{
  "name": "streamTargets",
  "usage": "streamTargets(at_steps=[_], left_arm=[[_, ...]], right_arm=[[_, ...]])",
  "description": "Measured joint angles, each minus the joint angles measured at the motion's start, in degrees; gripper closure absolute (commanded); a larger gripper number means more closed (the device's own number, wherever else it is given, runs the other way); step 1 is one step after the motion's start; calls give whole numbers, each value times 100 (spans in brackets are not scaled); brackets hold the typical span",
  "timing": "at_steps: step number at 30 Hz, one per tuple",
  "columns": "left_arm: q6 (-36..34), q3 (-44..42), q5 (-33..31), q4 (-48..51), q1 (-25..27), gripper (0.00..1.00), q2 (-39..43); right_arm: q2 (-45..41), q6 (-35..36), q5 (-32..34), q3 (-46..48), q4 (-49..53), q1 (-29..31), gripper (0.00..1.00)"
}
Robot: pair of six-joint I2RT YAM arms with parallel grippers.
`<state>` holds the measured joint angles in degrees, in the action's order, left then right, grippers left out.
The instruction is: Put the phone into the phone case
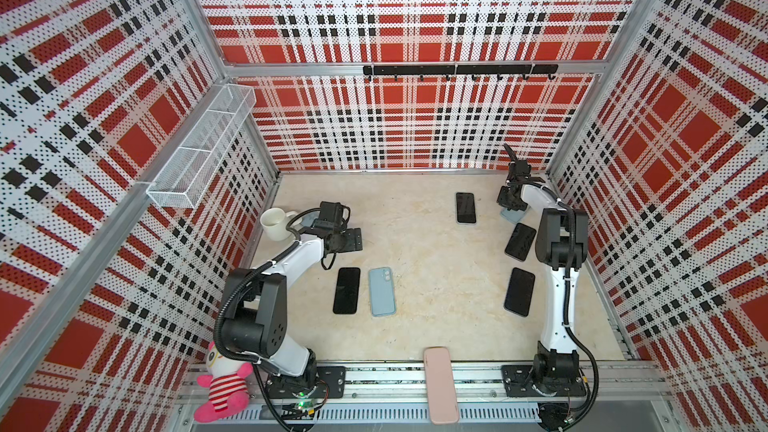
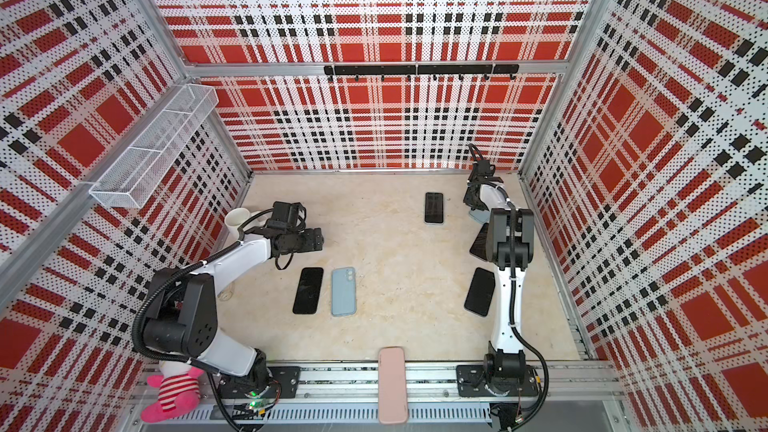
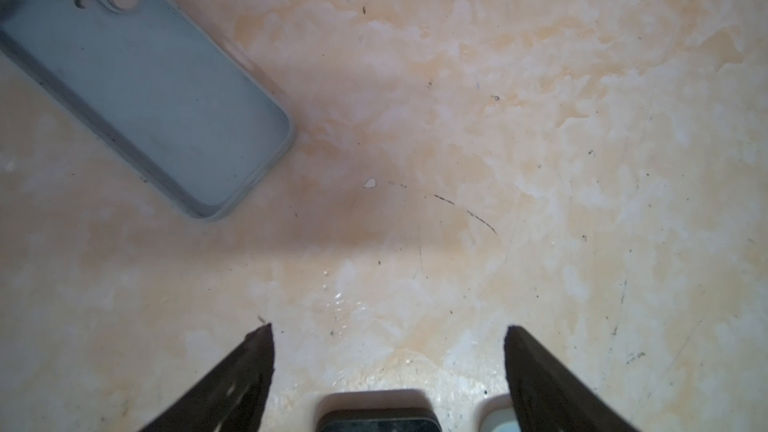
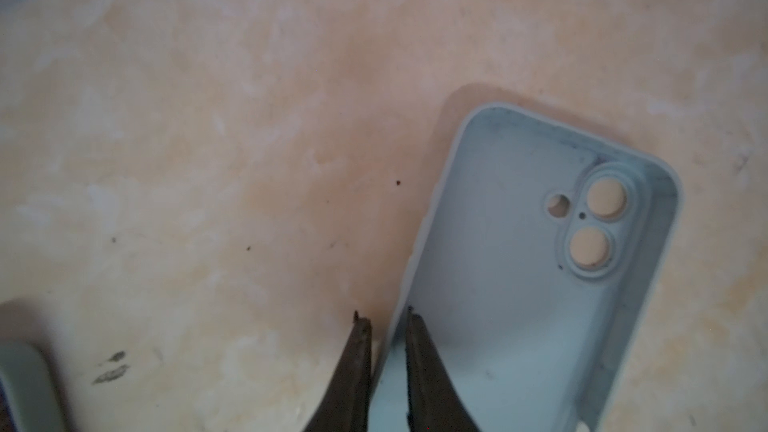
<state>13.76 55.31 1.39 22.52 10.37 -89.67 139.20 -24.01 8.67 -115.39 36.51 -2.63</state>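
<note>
A light blue phone case lies open side up on the table at the far right, partly under my right arm. My right gripper is closing on its long side wall, one finger inside the case and one outside. Several black phones lie face up: one far off, two beside the right arm, one near the middle left. My left gripper hangs open over bare table, holding nothing, in a top view by the mug.
A second light blue case lies near the left gripper. Another blue one lies beside the middle-left phone. A pink case rests on the front rail. A white mug stands far left. A plush toy sits outside the front left corner.
</note>
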Motion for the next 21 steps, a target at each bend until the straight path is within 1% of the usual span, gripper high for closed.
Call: streamTargets(at_steps=[7,10,13,16,17,19,21], left_arm=[[-4,0,4,2,-15,11,-72],[-9,0,7,4,-42,11,-74],[-9,0,4,7,-92,11,-74],[-11,0,-9,9,-140,11,-63],[-11,0,-24,9,-153,11,-48],[-9,0,-55,13,-188,11,22],[-9,0,-81,13,-225,11,125]], right_arm=[[-11,105,-50,0,-22,0,99],[-76,306,-125,44,-4,2,100],[-354,599,-282,267,-13,61,100],[-984,988,-442,833,-114,164,100],[-1255,1141,-496,1088,-175,240,98],[-1845,1517,-616,1659,-328,496,97],[-2446,2006,-798,2273,-490,887,97]])
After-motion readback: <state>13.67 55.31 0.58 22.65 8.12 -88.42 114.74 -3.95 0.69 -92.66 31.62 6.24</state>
